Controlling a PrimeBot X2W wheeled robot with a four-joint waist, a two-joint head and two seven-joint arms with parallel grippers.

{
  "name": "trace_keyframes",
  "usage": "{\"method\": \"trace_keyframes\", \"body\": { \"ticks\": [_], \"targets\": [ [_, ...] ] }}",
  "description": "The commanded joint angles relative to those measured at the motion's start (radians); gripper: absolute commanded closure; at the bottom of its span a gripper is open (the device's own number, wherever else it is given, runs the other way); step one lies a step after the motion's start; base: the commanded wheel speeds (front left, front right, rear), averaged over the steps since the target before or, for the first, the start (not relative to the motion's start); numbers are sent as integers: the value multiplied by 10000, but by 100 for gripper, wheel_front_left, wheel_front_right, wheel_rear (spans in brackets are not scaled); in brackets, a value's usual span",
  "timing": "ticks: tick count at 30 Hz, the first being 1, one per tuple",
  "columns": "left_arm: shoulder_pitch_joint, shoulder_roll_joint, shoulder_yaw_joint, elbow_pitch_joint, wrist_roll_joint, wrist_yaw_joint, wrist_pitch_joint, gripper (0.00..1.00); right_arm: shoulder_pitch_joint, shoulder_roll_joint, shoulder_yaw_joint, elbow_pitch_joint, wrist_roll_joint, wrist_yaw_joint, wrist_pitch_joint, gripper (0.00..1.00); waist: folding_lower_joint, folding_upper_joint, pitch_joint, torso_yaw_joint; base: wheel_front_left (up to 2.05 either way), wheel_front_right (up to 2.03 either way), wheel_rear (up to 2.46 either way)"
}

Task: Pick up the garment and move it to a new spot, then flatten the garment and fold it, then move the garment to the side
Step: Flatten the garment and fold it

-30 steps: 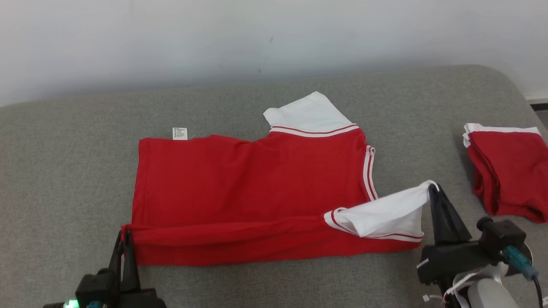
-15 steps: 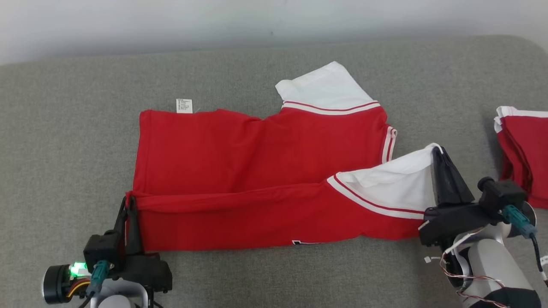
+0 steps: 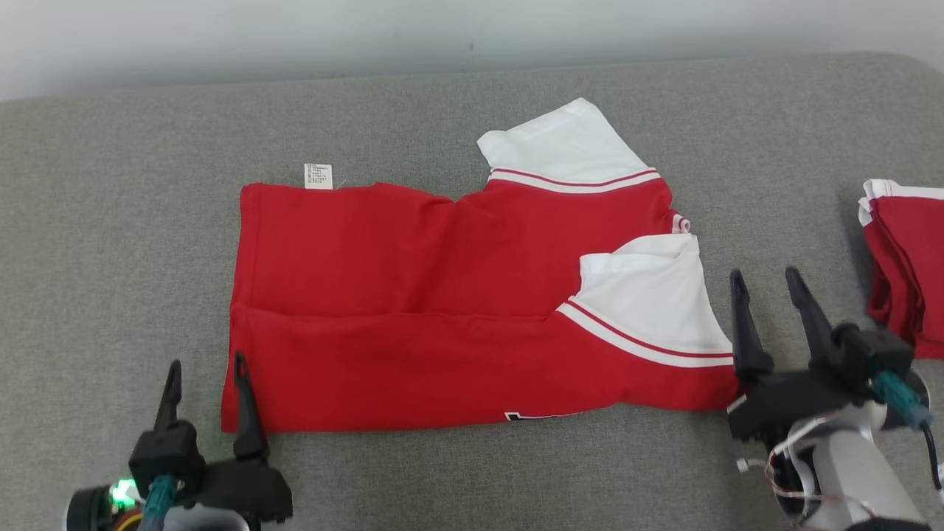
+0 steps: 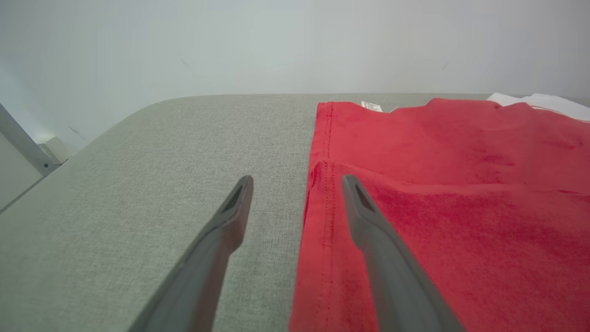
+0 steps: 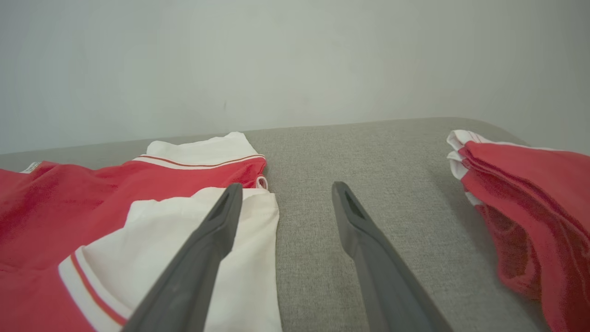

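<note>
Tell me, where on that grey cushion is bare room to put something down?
Left of the shirt and behind it toward the wall, the cushion is bare. The gap between shirt and folded pile is narrower, with the right gripper in it.

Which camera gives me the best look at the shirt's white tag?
Head view: the tag lies whole and flat at the shirt's far edge. Left wrist view shows the tag small and foreshortened; right wrist view catches just a white sliver at its left edge.

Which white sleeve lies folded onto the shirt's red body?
The near sleeve, by the right hand; the far sleeve sticks out onto the grey surface.
</note>
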Motion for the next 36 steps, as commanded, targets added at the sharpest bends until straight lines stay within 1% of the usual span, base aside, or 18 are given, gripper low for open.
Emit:
{"method": "trace_keyframes", "body": {
  "ticks": [1, 7, 10, 13, 15, 22, 23, 24, 25, 30, 36],
  "targets": [
    [295, 0, -33, -33, -160, 78, -30, 0, 389, 33, -55, -75, 154, -29, 0, 0, 0, -1, -82, 9, 0, 0, 0],
    [904, -4, -242, -52, -398, 188, -30, 0, 1508, 54, -24, -172, 429, -29, 0, 0, 0, -1, -218, -39, 0, 0, 0],
    [993, -3, -296, 11, -401, 89, -30, 0, 1766, 57, 159, -55, 559, -29, 0, 0, 0, -1, -225, -74, 0, 0, 0],
    [974, -1, -272, 47, -383, 28, -30, 0, 1811, 74, 307, 118, 668, -29, 0, 0, 0, -1, -212, -86, 0, 0, 0],
    [901, -2, -271, 70, -355, -17, -30, 0, 1801, 87, 580, 406, 750, -29, 0, 0, 0, -1, -196, -71, 0, 0, 0],
    [669, -2, -222, 122, -291, -155, -30, 0, 1529, 74, 1012, 1248, 783, -29, 10, 0, 0, -1, -130, 47, 0, 0, 0],
    [650, -4, -209, 124, -277, -178, -30, 0, 1498, 62, 1025, 1296, 793, -29, 13, 21, 0, -1, -119, 58, 0, 0, 0],
    [634, -4, -214, 97, -307, -206, -30, 0, 1474, 51, 1027, 1337, 794, -29, 14, 85, 0, -1, -105, 68, 0, 0, 0],
    [635, -2, -210, 81, -333, -264, -30, 0, 1448, 47, 1024, 1347, 803, -29, 14, 100, 0, -1, -90, 75, 0, 0, 0],
    [592, -4, -157, 139, -434, -386, -30, 0, 1437, -50, 1024, 1119, 842, -29, 11, 100, 0, -1, -38, 59, 0, 0, 0],
    [464, -6, -64, 495, -488, -304, -30, 0, 1513, -130, 748, 476, 793, -29, 1, 100, 0, -1, 51, -93, 0, 0, 0]
  ]
}}
